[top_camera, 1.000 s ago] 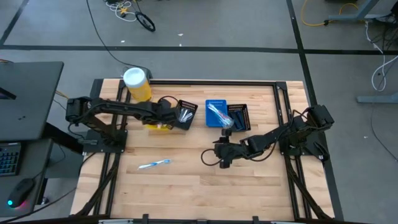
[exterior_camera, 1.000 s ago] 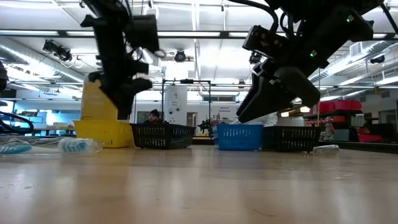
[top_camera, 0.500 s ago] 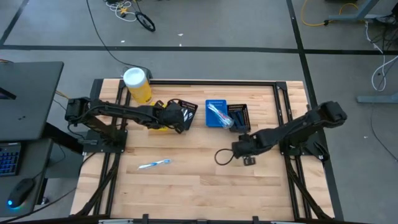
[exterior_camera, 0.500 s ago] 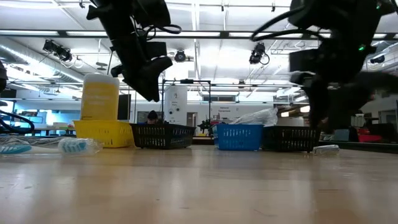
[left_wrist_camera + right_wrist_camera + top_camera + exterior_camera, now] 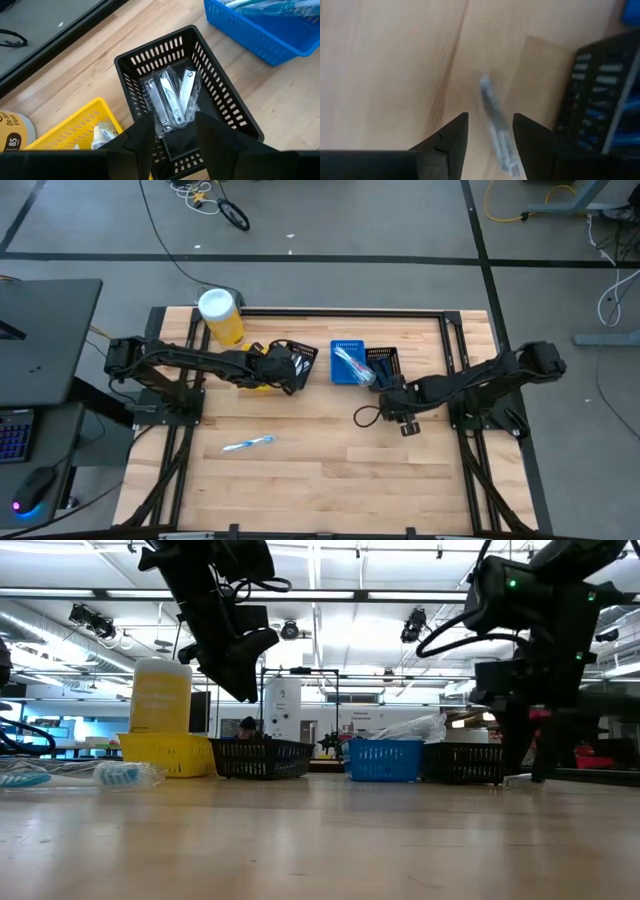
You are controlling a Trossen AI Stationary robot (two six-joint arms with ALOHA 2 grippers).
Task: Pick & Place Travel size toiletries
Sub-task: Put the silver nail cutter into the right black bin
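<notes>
A wrapped toothbrush [image 5: 247,444] lies loose on the near table and another item [image 5: 496,127] sits between the open right gripper [image 5: 490,137] fingers, while farther back, the empty, open left gripper [image 5: 172,135] hovers over filled bins.

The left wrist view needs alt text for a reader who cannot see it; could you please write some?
The left gripper, fingers open and empty, hangs over a black bin holding clear-wrapped metal nail clippers. A yellow bin sits beside it and a blue bin farther off, all on the wooden table.
</notes>
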